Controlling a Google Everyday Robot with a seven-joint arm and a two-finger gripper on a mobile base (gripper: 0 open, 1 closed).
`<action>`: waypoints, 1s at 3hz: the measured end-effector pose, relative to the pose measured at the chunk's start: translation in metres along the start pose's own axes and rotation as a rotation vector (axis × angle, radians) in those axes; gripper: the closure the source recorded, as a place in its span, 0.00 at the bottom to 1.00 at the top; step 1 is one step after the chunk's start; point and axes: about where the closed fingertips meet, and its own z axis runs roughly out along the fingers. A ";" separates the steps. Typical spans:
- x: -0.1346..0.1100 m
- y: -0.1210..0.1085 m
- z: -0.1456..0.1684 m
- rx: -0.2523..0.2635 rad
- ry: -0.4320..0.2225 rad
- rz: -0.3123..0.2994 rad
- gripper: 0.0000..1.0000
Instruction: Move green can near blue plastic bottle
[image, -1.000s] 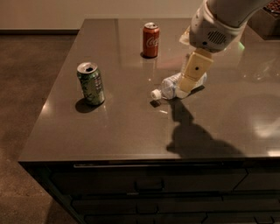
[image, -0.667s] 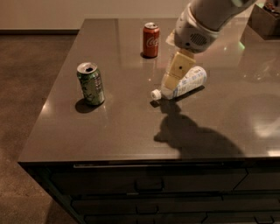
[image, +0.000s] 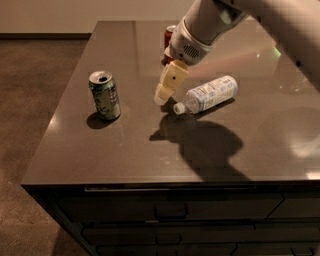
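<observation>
The green can (image: 105, 95) stands upright on the dark table (image: 125, 150), left of centre, its silver top open. The blue plastic bottle (image: 207, 94) lies on its side right of centre, white cap pointing left toward the can. My gripper (image: 164, 92) hangs above the table between the can and the bottle's cap, its cream-coloured fingers pointing down and left. It holds nothing. It is about a can's width to the right of the green can and just left of the bottle cap.
A red cola can (image: 170, 37) stands at the back, mostly hidden behind my arm (image: 210, 25). The table's left edge is close to the green can. Drawers run along the front below the table's edge.
My arm and gripper have moved left, from over the bottle to the space between the bottle's cap and the green can. The can and bottle have not moved.
</observation>
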 end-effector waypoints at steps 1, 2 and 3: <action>-0.019 0.005 0.037 -0.056 -0.035 -0.010 0.00; -0.041 0.021 0.062 -0.110 -0.076 -0.035 0.00; -0.063 0.034 0.081 -0.145 -0.106 -0.061 0.00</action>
